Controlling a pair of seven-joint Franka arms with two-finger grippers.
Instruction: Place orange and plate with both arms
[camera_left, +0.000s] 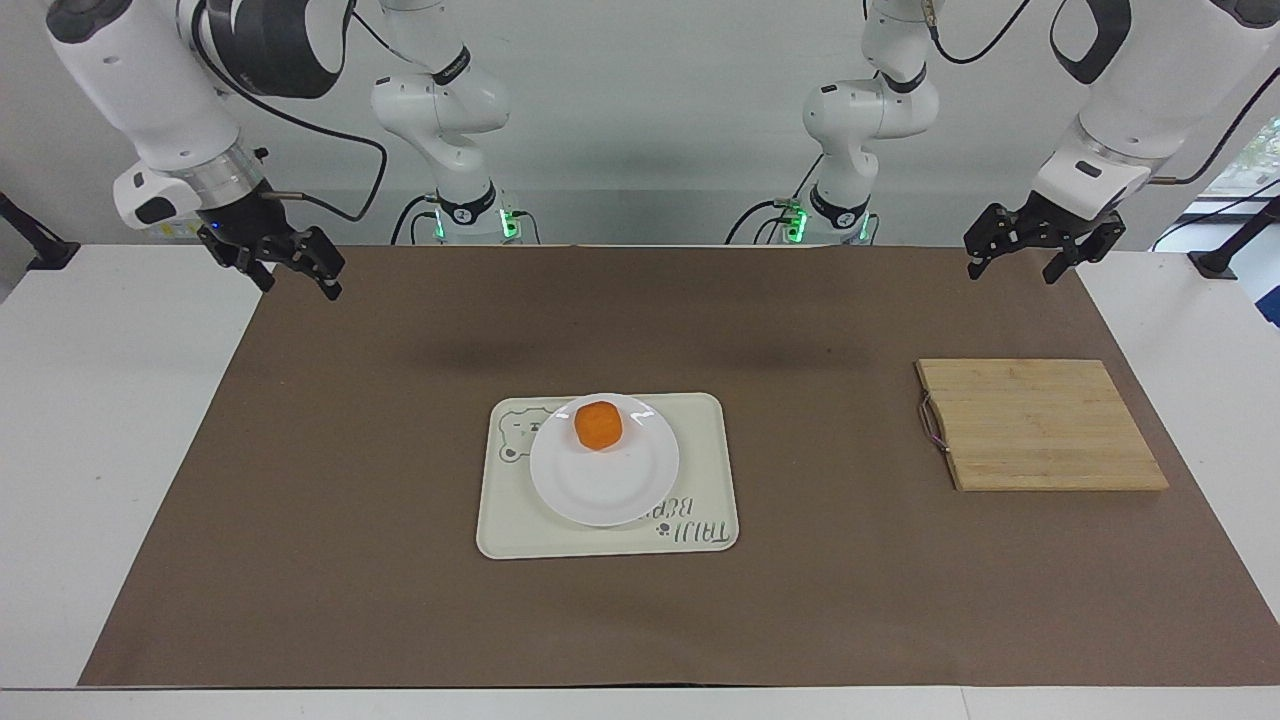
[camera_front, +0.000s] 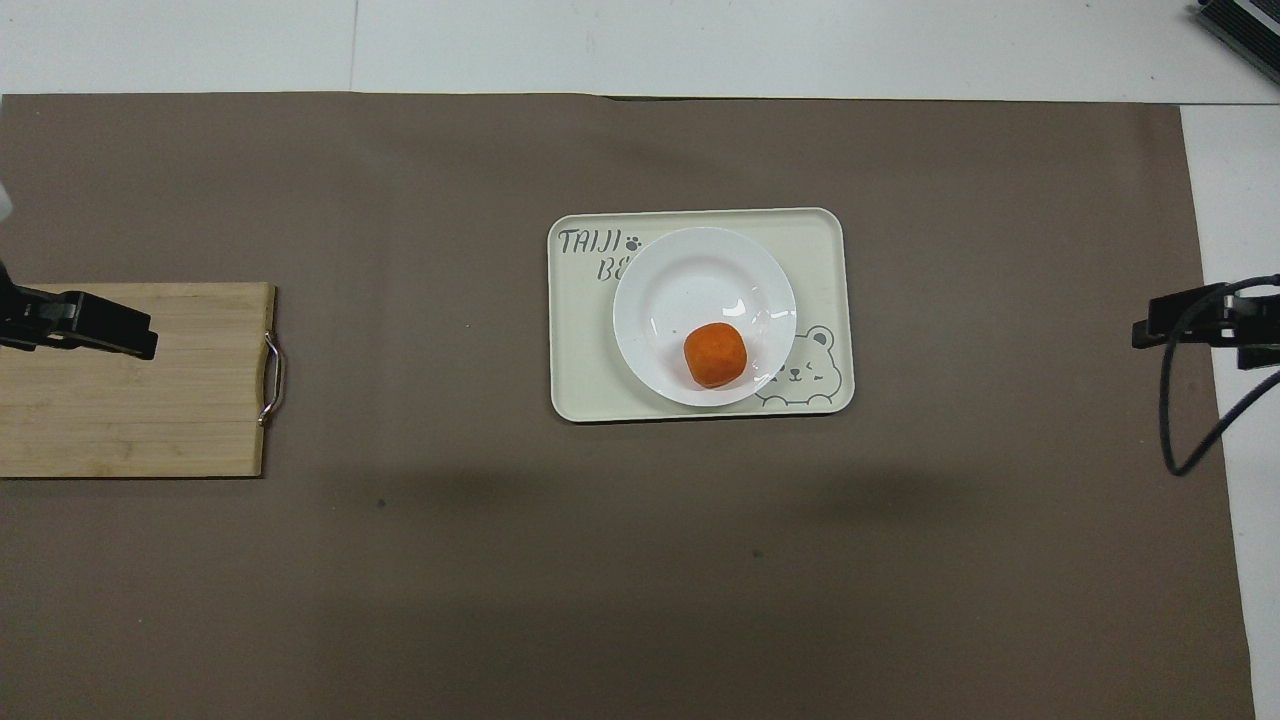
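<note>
The orange (camera_left: 598, 424) (camera_front: 715, 354) lies on the white plate (camera_left: 606, 482) (camera_front: 690, 280), on the part of it nearest the robots. The plate rests on a cream tray (camera_left: 705, 470) (camera_front: 580, 340) with a bear drawing, in the middle of the brown mat. My right gripper (camera_left: 299, 286) (camera_front: 1146, 328) hangs open and empty over the mat's edge at the right arm's end. My left gripper (camera_left: 1010, 273) (camera_front: 140, 340) hangs open and empty at the left arm's end; in the overhead view it covers part of the wooden board.
A wooden cutting board (camera_left: 1040, 425) (camera_front: 130, 420) with a small metal handle lies on the mat toward the left arm's end. The brown mat (camera_left: 400, 600) covers most of the white table. A black cable loops from the right wrist.
</note>
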